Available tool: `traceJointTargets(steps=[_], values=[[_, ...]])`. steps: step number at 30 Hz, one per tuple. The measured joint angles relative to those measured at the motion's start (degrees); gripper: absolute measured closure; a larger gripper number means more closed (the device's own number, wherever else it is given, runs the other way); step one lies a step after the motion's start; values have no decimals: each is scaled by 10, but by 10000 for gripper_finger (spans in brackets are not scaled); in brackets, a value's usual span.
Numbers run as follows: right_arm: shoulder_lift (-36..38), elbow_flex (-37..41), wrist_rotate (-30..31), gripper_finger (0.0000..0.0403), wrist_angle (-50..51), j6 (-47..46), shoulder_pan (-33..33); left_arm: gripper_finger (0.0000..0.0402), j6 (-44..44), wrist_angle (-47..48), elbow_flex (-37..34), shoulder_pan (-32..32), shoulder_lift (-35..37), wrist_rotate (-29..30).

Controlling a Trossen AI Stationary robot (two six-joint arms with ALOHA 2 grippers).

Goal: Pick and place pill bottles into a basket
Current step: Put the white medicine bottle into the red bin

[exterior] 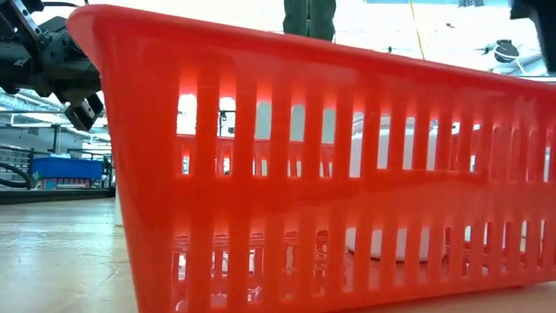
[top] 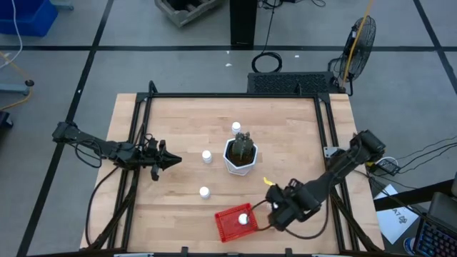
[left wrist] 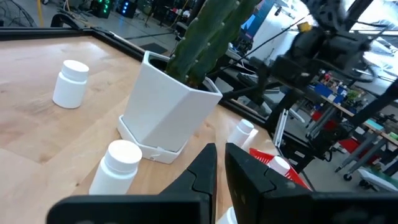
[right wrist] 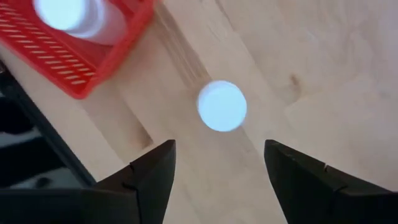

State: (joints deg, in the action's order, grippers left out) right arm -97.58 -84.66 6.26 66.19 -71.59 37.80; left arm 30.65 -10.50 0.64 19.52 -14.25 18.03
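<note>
The right tool [right wrist: 217,177] hangs over the worktop [right wrist: 323,74] with its fingers spread wide and empty. An upright pill bottle [right wrist: 222,105] stands directly below, its round cap facing the wrist camera and its long axis running straight up toward the tool. The cap sits just ahead of the gap between the fingers, so the coming move looks like a short advance and a plain descent. The red basket [right wrist: 93,59] lies close beside this bottle, apart from it, with one bottle [right wrist: 62,14] already inside.

From overhead, the right tool [top: 277,205] is just beside the basket [top: 227,227] at the near edge. The left tool [top: 171,160] waits well apart by the left rail, so the right arm is plainly the nearer. Its target is mostly hidden overhead beneath the arm; both wrist views show it. The overhead view lays out three more bottles [top: 204,191] around the white pot [top: 240,158].

The left wrist view shows that tool's fingers [left wrist: 202,171] nearly together, holding nothing. The table-level view is filled by the basket wall [exterior: 261,130].
</note>
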Motion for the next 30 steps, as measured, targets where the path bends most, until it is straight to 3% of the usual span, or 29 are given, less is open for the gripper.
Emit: traceJointTargets(steps=[7, 22, 30], values=[[82, 118, -15, 166, -145, -42, -7, 364, 3, 0, 0, 0, 0, 0], [81, 187, -19, 96, -223, -8, -43, 364, 3, 0, 0, 0, 0, 0], [78, 203, -24, 91, -241, 7, -52, 364, 3, 0, 0, 0, 0, 1]])
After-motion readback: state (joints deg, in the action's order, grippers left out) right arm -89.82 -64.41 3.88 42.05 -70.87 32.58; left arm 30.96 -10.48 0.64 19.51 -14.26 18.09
